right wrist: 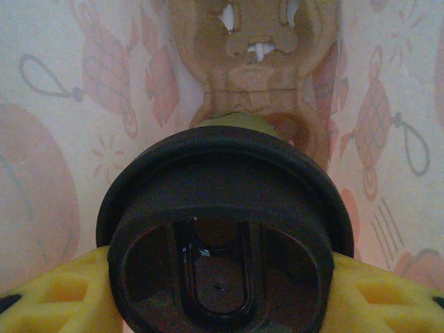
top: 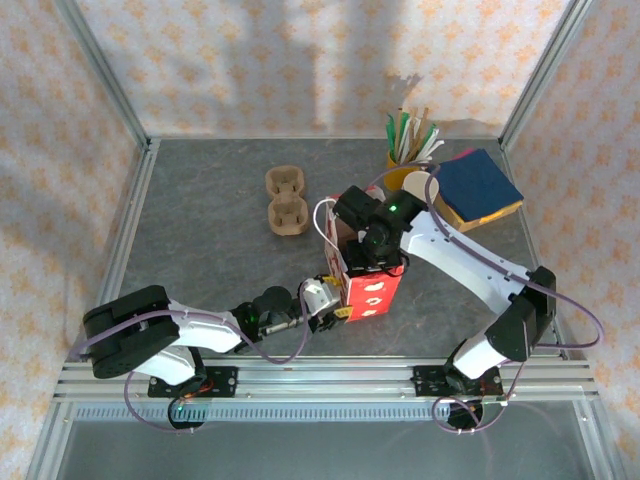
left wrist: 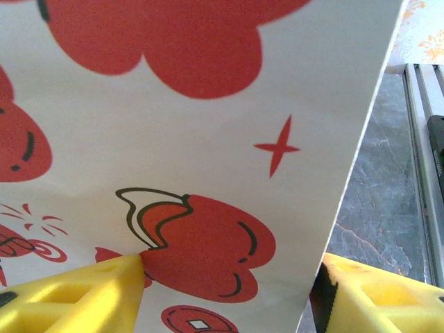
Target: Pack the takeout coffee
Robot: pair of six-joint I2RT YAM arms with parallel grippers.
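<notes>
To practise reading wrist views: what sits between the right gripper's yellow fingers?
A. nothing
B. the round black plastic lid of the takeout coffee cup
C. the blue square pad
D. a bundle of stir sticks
B: in the right wrist view the takeout coffee's round black plastic lid sits wedged between the right gripper's yellow fingers, which press against its two sides.

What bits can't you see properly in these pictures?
Right wrist view: the takeout coffee's cup body, hidden under its own black lid.
Right wrist view: the brown shape beyond the lid, too blurred to name.
Top view: the paper bag's inside, covered by the right gripper.
Left wrist view: whether the left gripper squeezes the bag; its fingers are cut off by the bottom edge.
</notes>
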